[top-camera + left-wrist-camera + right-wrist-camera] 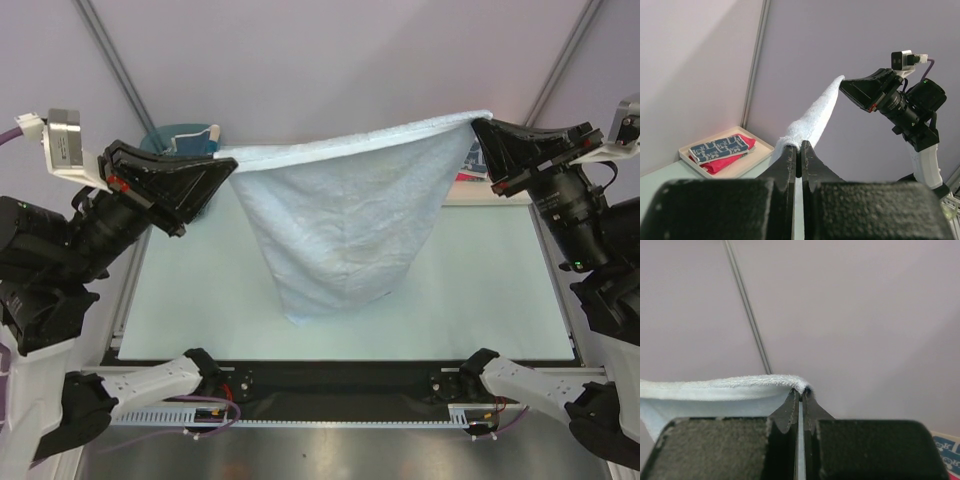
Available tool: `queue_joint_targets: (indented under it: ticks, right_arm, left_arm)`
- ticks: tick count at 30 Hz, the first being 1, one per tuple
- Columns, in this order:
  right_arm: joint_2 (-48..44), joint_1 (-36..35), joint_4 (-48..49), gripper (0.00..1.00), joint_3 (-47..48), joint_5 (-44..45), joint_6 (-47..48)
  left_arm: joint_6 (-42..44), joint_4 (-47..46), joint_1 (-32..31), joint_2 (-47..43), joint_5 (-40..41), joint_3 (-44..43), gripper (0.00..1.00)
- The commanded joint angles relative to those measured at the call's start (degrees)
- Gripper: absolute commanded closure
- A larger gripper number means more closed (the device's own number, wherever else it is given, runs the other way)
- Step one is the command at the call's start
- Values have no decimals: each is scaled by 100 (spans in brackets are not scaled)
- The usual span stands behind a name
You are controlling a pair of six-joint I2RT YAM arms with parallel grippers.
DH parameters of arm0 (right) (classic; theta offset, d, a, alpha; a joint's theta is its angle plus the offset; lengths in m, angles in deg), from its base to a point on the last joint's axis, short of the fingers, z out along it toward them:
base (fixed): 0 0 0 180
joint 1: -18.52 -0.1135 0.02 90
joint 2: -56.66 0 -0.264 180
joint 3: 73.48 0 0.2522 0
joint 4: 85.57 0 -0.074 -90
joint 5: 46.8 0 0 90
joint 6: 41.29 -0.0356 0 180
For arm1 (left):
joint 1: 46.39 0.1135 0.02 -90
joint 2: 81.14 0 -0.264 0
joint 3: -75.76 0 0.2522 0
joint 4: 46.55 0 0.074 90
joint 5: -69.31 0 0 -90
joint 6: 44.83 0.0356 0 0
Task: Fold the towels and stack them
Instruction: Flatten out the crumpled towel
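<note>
Above the middle of the table [480, 300], a plain light-blue towel [345, 225] hangs spread between the two arms. The left gripper [230, 162] is clamped on the towel's upper left corner and the right gripper [477, 126] on its upper right corner. Both wrist views show the fingers pressed together with only a thin edge of terry pinched between them.

The top edge runs taut and roughly level. Below it the cloth narrows toward the bottom, with a soft crease down the middle. Whether the lower end touches the table cannot be told.

At the far right, a cream tray [760, 152] holds a navy patterned towel [720, 148] folded on top of a red towel [725, 164]. A blue bin [180, 135] sits at the far left, behind the left gripper.

The main risk is probably a corner slipping free, since each grip holds so little cloth and the edge is already stretched; spreading the arms further could pull it out. The drawn-in lower half could also bunch or land skewed if the towel is lowered unevenly, which would spoil the fold.
</note>
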Motion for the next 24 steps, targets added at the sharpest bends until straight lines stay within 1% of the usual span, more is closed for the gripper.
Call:
queue_joint_targets:
  ticks: [1,5,7,9,12,13,15,16,18,19,20,22,24]
  right_arm:
    - [198,36,450,100,259,102,236]
    - [532,27,494,100,681,49,412]
    - [629,27,520,100,830,58,474]
    - [788,27,608,100,875,102,605]
    - [1051,36,827,100,761,199,676]
    - [1121,45,889,100,717,225,728]
    - [1437,88,1029,100,725,242,738]
    - [1543,176,1065,100,752,208,738]
    - [1902,308,1170,100,813,146,738]
    - [2026,500,1205,100,840,15,738]
    - [2141,597,1241,100,866,-64,677]
    - [2457,895,1399,100,866,-292,571]
    - [2668,1099,1600,100,875,-460,492]
  left_arm:
    - [215,-287,-20,208,135,-381,100]
    - [391,-226,-20,489,310,-821,100]
    - [540,-164,-20,647,521,-1058,100]
    - [620,-111,6,761,644,-1112,100]
    - [769,-269,6,876,1144,-1007,100]
    - [874,-286,15,1033,1441,-1007,100]
    - [945,-330,111,1192,1576,-1024,100]
    - [928,-339,338,1375,1568,-1042,100]
    - [735,-427,751,1543,1174,-1016,100]
    - [430,-506,1267,1605,946,-876,100]
    - [287,-689,1489,1736,535,-805,100]
    - [146,-874,1876,1904,408,-717,100]
    - [93,-1007,2106,2202,153,-699,100]
